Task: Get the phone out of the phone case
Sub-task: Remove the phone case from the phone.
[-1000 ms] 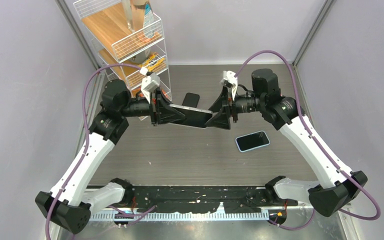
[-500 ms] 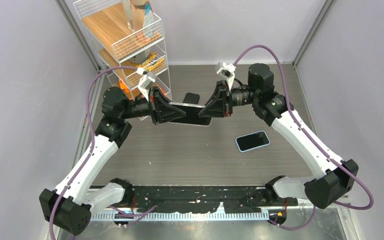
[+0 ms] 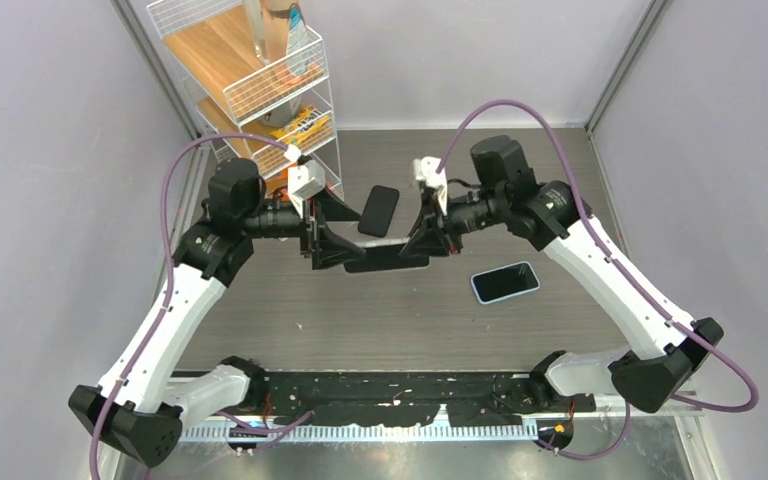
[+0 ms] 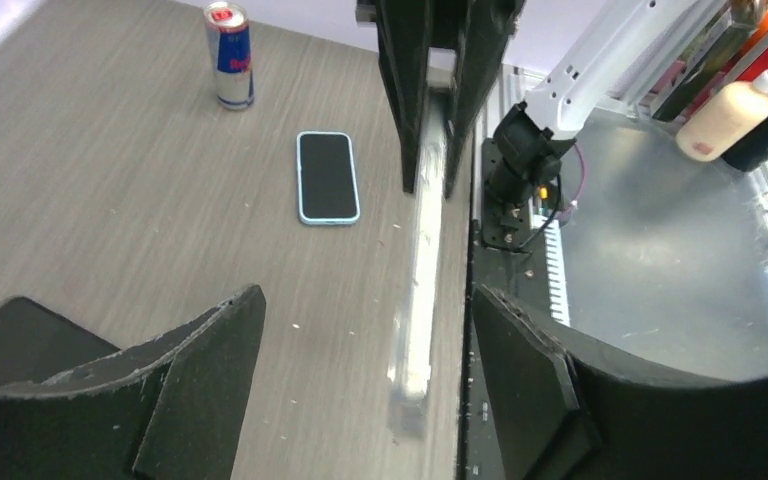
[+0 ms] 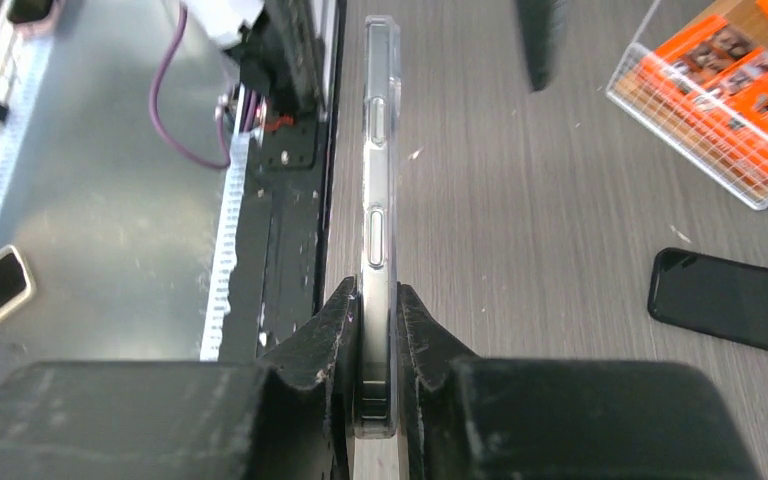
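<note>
**Right jaws pinch the case, left jaws spread**

Your right jaws are pressed together on one end of the clear phone case (image 5: 378, 150), holding it edge-on above the worktop (image 3: 360, 310) between the two arms. Your left jaws stand wide apart on either side of its other end, and the left wrist view shows a gap on both sides. With the case edge-on, you can still tell that a phone sits inside it. A black phone (image 3: 378, 210) lies flat on the worktop just beyond the case. A blue-rimmed phone (image 3: 505, 282) lies face up near your right arm.
</note>
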`<control>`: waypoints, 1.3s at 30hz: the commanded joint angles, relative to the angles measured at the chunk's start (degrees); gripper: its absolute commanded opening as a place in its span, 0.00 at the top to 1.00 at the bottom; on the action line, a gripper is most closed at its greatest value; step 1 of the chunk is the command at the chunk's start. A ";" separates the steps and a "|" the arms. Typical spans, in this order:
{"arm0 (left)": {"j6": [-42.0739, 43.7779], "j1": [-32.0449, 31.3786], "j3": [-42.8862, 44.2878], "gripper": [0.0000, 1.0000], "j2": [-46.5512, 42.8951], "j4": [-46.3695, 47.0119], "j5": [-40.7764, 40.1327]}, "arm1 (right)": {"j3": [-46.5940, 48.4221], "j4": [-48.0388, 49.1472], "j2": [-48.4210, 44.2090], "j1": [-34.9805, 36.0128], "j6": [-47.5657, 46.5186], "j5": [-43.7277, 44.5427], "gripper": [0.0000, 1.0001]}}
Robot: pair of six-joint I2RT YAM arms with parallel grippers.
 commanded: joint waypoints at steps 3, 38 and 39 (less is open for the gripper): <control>26.71 -4.65 11.47 0.18 5.02 -27.62 -4.15 | 3.34 -7.62 -0.45 5.57 -10.26 7.70 0.95; 29.53 -14.72 5.82 1.00 7.95 -26.10 -12.33 | 3.25 -2.71 -2.13 2.84 -1.84 7.21 0.39; 28.93 -14.51 4.98 1.00 7.12 -24.67 -12.34 | 3.01 -2.05 -2.56 2.13 -0.17 5.46 0.37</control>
